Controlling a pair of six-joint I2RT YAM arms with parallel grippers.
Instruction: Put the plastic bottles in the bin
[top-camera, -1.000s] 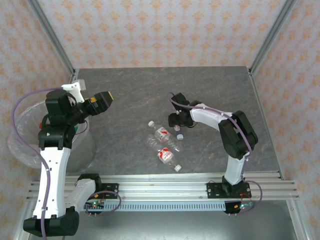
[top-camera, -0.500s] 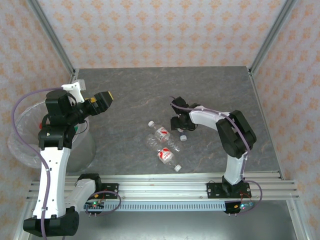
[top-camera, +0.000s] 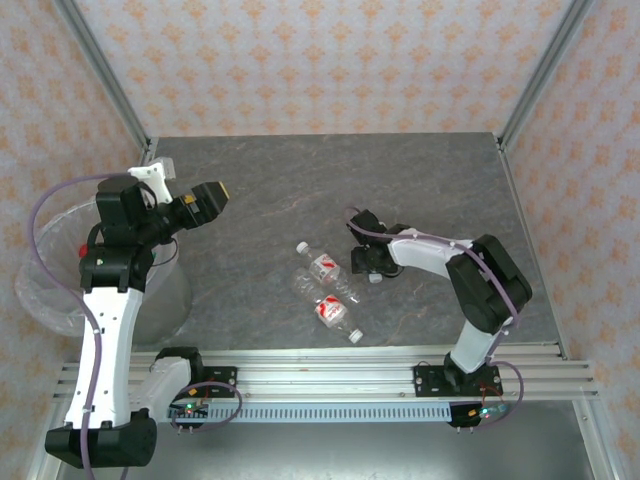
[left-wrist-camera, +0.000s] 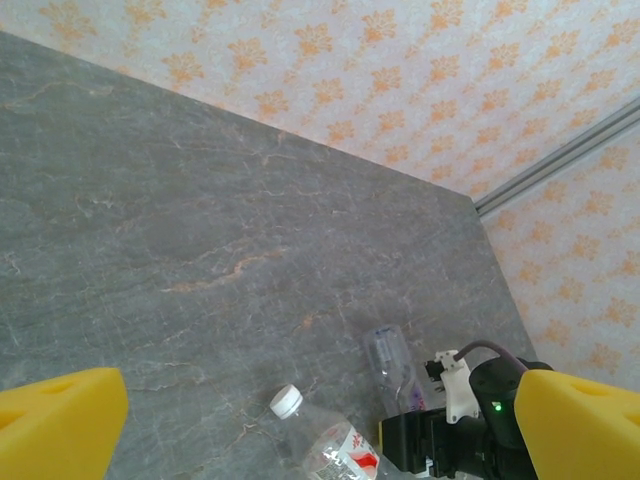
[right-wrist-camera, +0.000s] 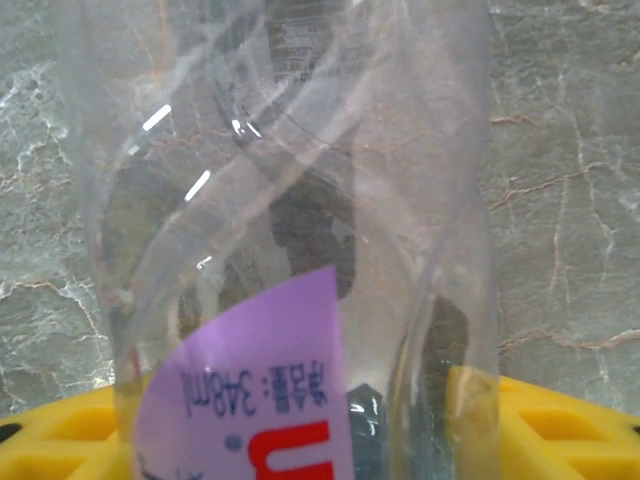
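Note:
In the right wrist view a clear plastic bottle (right-wrist-camera: 300, 180) with a purple label stands between my yellow fingers (right-wrist-camera: 560, 430), which are nearing both its sides; my right gripper (right-wrist-camera: 300, 445) is closing on it, low on the table (top-camera: 366, 264). The left wrist view shows this bottle (left-wrist-camera: 392, 365) lying on the table. Two red-white labelled bottles (top-camera: 322, 265) (top-camera: 334, 313) lie just left of it. My left gripper (top-camera: 210, 200) is raised, open and empty, beside the bin (top-camera: 45, 290) at the far left.
The grey stone-look table (top-camera: 300, 180) is bare at the back and the right. Patterned walls with metal corner posts (top-camera: 535, 85) close it in. The rail (top-camera: 330, 375) carrying the arm bases runs along the near edge.
My right gripper has come down and towards the near side over the purple-labelled bottle, and its fingers are closing in on it. The left arm has barely shifted.

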